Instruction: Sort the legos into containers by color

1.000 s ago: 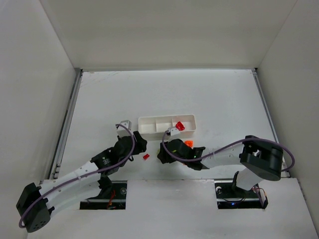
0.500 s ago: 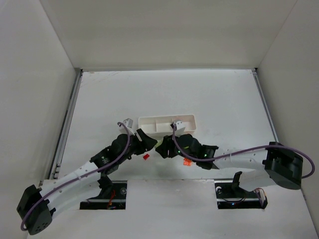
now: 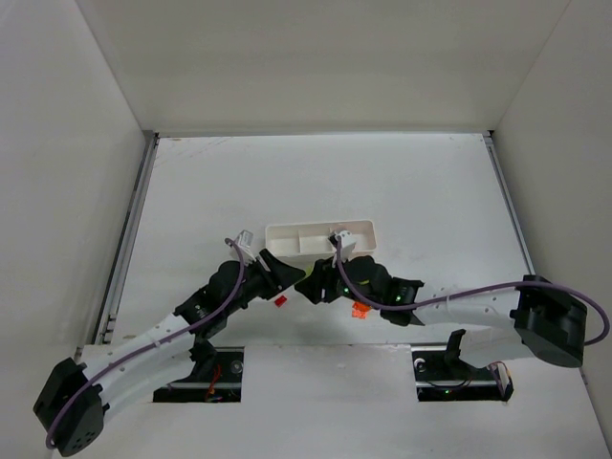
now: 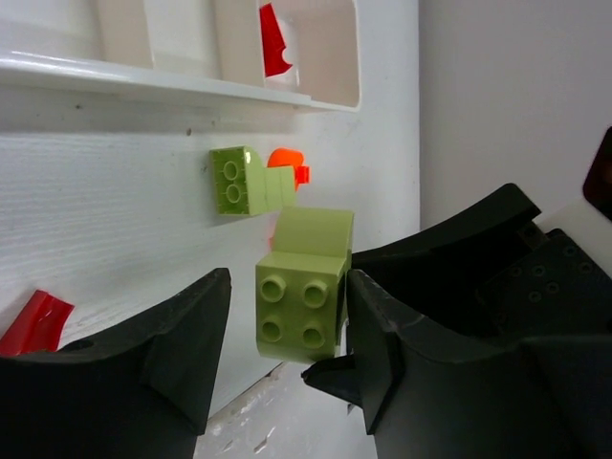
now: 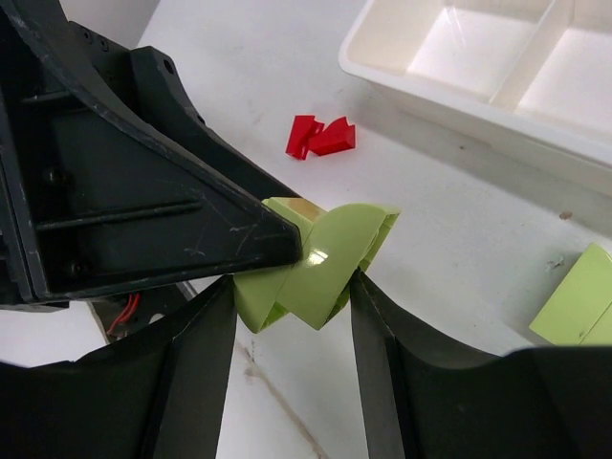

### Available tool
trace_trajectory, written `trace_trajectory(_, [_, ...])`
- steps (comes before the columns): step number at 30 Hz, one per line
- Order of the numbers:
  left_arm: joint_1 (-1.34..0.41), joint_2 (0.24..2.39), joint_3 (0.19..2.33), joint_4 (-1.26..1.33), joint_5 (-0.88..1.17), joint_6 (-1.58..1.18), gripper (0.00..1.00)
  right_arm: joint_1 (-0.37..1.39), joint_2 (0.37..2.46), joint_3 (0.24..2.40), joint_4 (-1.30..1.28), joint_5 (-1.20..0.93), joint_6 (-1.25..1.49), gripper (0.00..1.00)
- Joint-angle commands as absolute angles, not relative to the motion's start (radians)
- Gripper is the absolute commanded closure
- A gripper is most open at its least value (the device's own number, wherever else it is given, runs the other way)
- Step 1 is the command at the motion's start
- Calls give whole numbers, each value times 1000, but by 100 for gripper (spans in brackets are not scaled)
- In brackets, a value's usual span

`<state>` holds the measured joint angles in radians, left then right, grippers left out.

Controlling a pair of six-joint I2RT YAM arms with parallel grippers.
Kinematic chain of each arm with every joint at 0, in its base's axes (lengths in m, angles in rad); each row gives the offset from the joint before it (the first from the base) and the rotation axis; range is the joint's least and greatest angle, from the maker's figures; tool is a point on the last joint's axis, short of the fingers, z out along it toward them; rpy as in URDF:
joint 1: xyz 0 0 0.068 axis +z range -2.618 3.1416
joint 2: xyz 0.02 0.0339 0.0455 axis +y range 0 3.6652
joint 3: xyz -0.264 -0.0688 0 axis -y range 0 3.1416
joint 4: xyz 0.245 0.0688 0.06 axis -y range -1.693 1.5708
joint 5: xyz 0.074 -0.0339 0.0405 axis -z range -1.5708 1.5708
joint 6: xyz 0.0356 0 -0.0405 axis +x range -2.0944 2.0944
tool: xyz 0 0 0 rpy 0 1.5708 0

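Beneath both tools, a white table [image 3: 430,191] walled on three sides. Stretched in from the near edge, a left arm [image 3: 153,339] and a right arm [image 3: 459,301], angled toward each other and meeting tip to tip. Just beyond the fingertips of both, a shallow white tray [image 3: 287,229], with three compartments side by side split by thin dividers.

Left gripper [image 4: 287,287]: released, fingers spread to either side of a green brick [image 4: 298,311], studs toward its wrist camera. On one side, a strip of table visible between finger and brick. On the other, finger right at the brick's edge; touching or not, cannot tell.

Right gripper [image 5: 292,282]: clenched on that same green brick, one finger pressed to each side, with the tip of the left gripper against the brick from the opposite direction.

Ahead of the left gripper, between it and the tray, a second green brick [image 4: 241,182] flat on the table; from the right gripper, off to the right of its fingers. Just beside that brick's far corner, an orange brick [image 4: 284,161].

Straight ahead of the right gripper, and low to the left of the left gripper's fingers, a red brick [image 5: 320,137] loose on the table, apart from the tray.

Inside the tray, in the end compartment farthest right as seen from the left gripper, a second red brick [image 4: 274,43].
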<state>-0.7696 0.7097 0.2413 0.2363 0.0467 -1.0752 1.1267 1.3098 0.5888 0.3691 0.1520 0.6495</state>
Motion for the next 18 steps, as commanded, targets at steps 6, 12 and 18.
trace_trajectory(6, [-769, 695, 224, 406, 69, -1124, 63, 1121, 1296, 586, 488, 118, 681, 54])
trace_trajectory(12, [-783, 710, 213, 442, 71, -1150, 78, 1111, 1324, 561, 566, 97, 730, 54])
trace_trajectory(18, [-797, 695, 210, 434, 61, -1160, 80, 1094, 1325, 557, 597, 84, 750, 49])
